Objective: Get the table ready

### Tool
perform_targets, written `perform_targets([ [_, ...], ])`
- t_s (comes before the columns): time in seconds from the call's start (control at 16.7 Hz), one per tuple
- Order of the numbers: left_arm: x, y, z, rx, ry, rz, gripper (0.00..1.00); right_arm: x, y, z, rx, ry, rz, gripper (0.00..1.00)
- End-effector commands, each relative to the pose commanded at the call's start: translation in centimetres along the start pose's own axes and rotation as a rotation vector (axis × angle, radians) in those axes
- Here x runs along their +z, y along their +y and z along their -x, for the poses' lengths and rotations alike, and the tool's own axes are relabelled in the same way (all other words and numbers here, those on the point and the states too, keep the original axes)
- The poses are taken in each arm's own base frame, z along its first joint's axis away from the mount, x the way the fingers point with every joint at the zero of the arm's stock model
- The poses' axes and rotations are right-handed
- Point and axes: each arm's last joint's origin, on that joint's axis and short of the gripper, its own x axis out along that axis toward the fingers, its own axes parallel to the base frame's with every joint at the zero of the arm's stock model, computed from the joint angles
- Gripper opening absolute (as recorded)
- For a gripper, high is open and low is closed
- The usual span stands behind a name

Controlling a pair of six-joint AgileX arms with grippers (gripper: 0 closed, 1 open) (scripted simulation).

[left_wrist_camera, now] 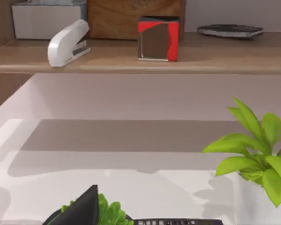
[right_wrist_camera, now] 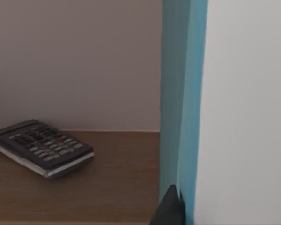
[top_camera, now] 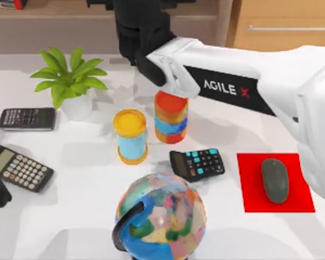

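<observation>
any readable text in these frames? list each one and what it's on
"AGILE X", white letters with a red X, on the black panel of the right arm.
Key and display markings on the calculators are too small to read.

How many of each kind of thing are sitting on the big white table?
Calculators: 3
Colourful canisters: 2
Potted plants: 2
Globe: 1
Mouse: 1
Red mouse pad: 1
Total on the table: 10
</observation>
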Motion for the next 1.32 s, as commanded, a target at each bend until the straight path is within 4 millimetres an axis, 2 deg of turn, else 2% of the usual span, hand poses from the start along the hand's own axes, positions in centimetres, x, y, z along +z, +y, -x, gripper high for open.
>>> perform_targets([
  [0.54,0.0,0.0,0.0,0.000,0.000,0.000,1.00,0.2,0.2,0.2,0.004,-0.002,-0.003,0.00],
  [1.02,0.0,0.0,0.0,0.000,0.000,0.000,1.00,1.6,0.1,4.0,0.004,0.000,-0.001,0.00],
  [1.32,0.0,0.0,0.0,0.000,0.000,0.000,1.00,1.5,0.0,3.9,0.001,0.002,-0.001,0.00],
])
